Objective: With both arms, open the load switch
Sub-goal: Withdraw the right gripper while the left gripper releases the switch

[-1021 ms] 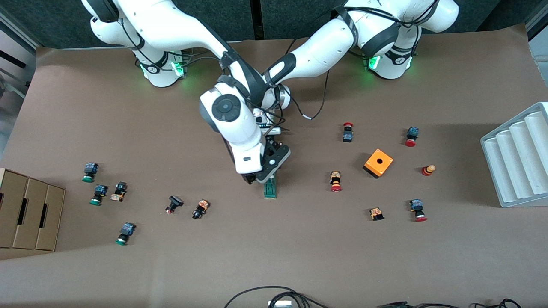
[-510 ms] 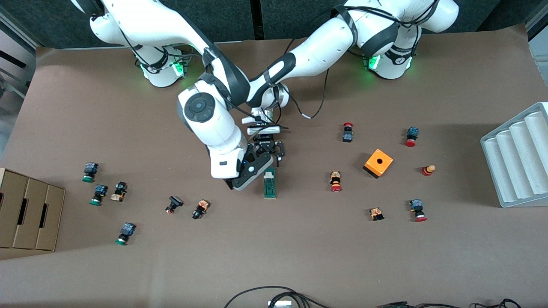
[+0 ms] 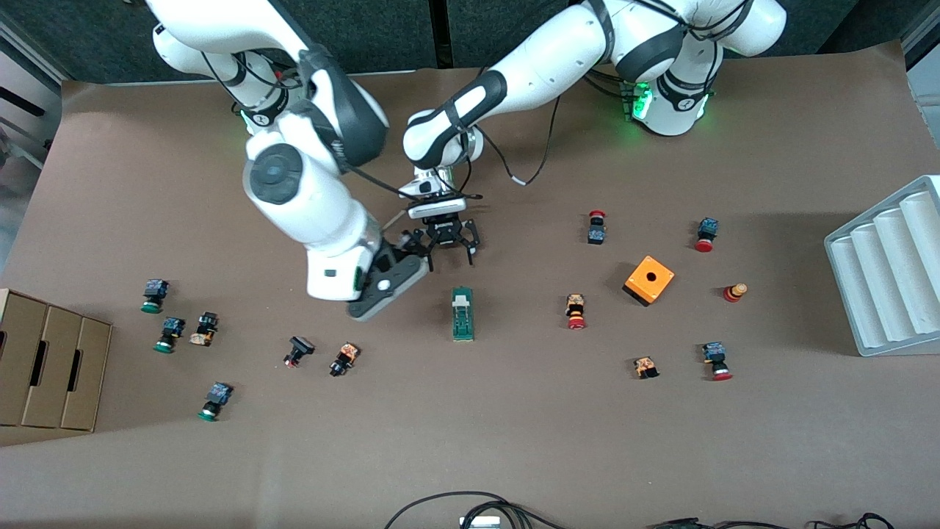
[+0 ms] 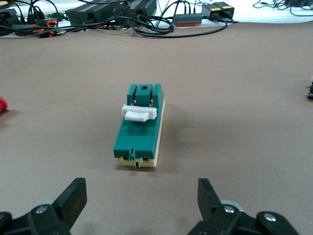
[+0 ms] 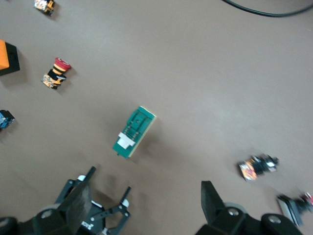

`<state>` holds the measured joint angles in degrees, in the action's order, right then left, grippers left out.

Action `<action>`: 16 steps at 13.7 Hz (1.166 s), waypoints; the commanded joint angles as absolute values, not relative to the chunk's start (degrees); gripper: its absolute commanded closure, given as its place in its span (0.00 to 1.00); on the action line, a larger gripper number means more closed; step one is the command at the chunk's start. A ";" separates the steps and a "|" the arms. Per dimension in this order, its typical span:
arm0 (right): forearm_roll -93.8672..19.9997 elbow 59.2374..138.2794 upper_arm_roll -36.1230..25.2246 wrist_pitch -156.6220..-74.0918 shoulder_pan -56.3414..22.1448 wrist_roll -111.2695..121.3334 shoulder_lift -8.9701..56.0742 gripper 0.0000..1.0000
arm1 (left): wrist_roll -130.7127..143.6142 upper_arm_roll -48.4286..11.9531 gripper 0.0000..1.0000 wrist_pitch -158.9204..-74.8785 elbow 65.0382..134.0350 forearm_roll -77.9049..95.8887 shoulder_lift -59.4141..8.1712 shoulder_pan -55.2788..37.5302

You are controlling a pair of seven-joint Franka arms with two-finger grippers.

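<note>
The load switch is a slim dark-green block with a white piece near one end, lying flat on the brown table. Nothing touches it. My left gripper hangs open over bare table just off the switch's white-piece end. The left wrist view shows the load switch ahead of the open left gripper, a gap of table between them. My right gripper is open over bare table beside the switch, toward the right arm's end. In the right wrist view the load switch lies clear of the right gripper.
An orange cube with a hole and several small push buttons lie scattered toward both ends of the table. A grey ribbed tray stands at the left arm's end, a cardboard box at the right arm's end. Cables lie at the near edge.
The right gripper has risen higher and moved toward the right arm's end. The left gripper has backed away from the switch toward the bases. The switch has stayed put.
</note>
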<state>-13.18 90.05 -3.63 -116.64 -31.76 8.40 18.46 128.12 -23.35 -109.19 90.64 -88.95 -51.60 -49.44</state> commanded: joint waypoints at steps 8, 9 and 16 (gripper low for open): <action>-24.79 90.88 -3.08 -104.25 -13.56 9.31 14.59 0.00 | 93.14 -23.64 0.00 -103.81 90.97 -69.99 -42.99 -49.75; -24.70 90.79 -3.16 -103.19 -12.14 9.32 14.59 0.00 | 88.03 -23.64 0.00 -102.67 90.88 -67.79 -42.37 -49.75; -9.52 90.97 -3.25 -103.18 -7.21 12.30 13.98 0.00 | 57.95 -25.49 0.00 -90.80 90.88 -59.78 -37.71 -49.48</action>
<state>-13.63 90.20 -3.78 -103.05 -8.05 11.81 15.63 64.76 -25.21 -93.24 90.43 -62.42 -40.08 -49.42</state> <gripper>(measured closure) 0.000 0.000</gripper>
